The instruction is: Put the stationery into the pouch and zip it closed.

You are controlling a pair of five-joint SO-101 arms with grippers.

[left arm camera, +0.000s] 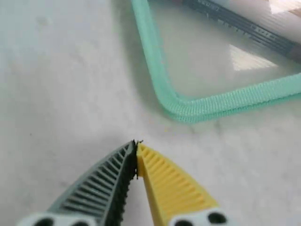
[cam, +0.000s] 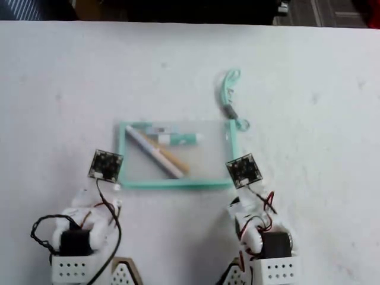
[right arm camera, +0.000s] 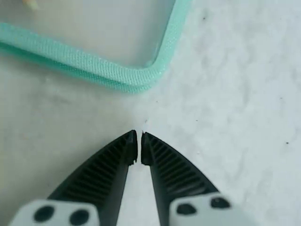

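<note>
Left gripper (left arm camera: 136, 144) and right gripper (right arm camera: 139, 134) both pinched together, empty. In the high view I see the pouch (cam: 178, 184) lying lengthwise left-right just above them, with its strap (cam: 230, 89) upper right, nearer the right arm.

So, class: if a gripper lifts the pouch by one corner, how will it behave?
The pouch would probably sag: its clear sides look thin, with only a woven edge. The pens inside seem loose, so they'd likely slide to the low end. Its glossy film may slip.
</note>
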